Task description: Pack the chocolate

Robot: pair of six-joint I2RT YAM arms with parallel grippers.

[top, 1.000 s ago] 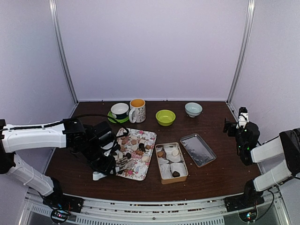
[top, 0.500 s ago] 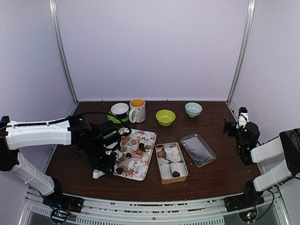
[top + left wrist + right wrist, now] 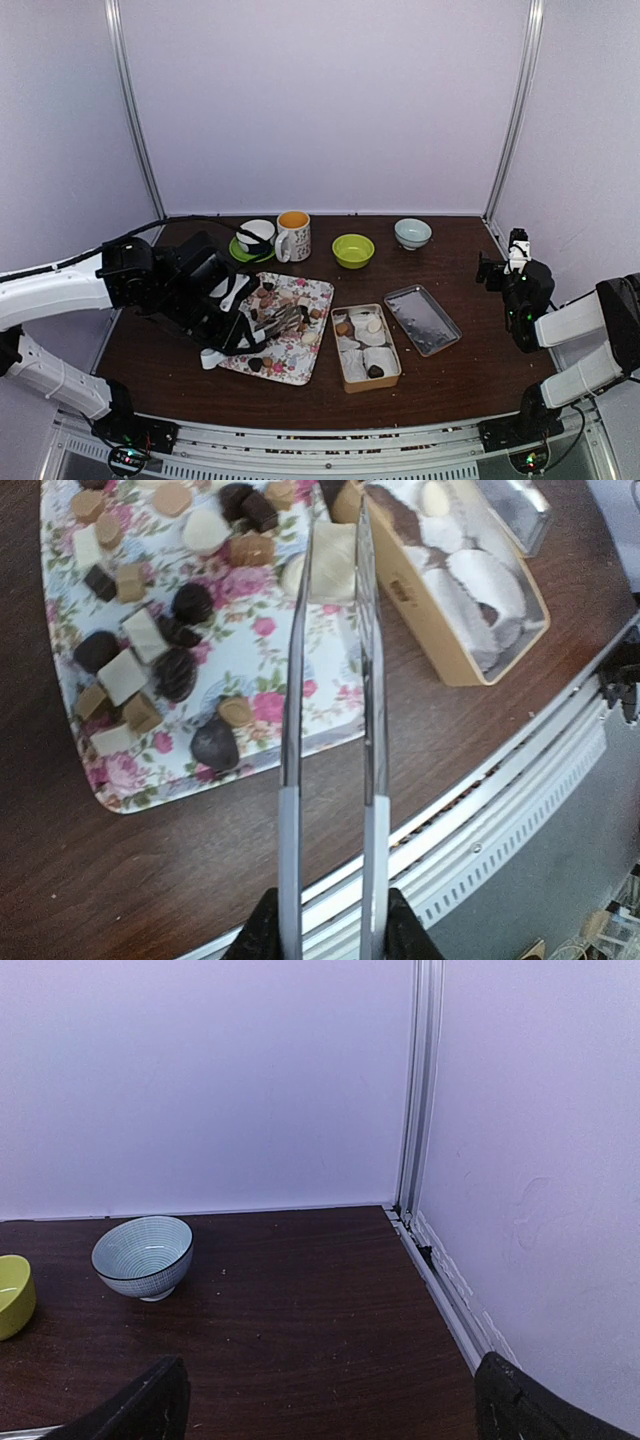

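where pale lilac walls (image 3: 320,100) enclose a dark wood table (image 3: 470,375), stock runs: floral tray (image 3: 295,372) left of centre, tan tin (image 3: 374,386) just right of it, both bearing chocolate (image 3: 190,602). left gripper (image 3: 330,935) clamped on metal tongs (image 3: 372,680), whose tips pinch one cream-white square (image 3: 333,560) over the tray's edge beside the tin. right gripper (image 3: 330,1400) spread wide, holding nothing, near the right wall.

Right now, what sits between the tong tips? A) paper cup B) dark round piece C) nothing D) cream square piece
D: in the left wrist view, a cream square piece sits between the tips of the tongs.
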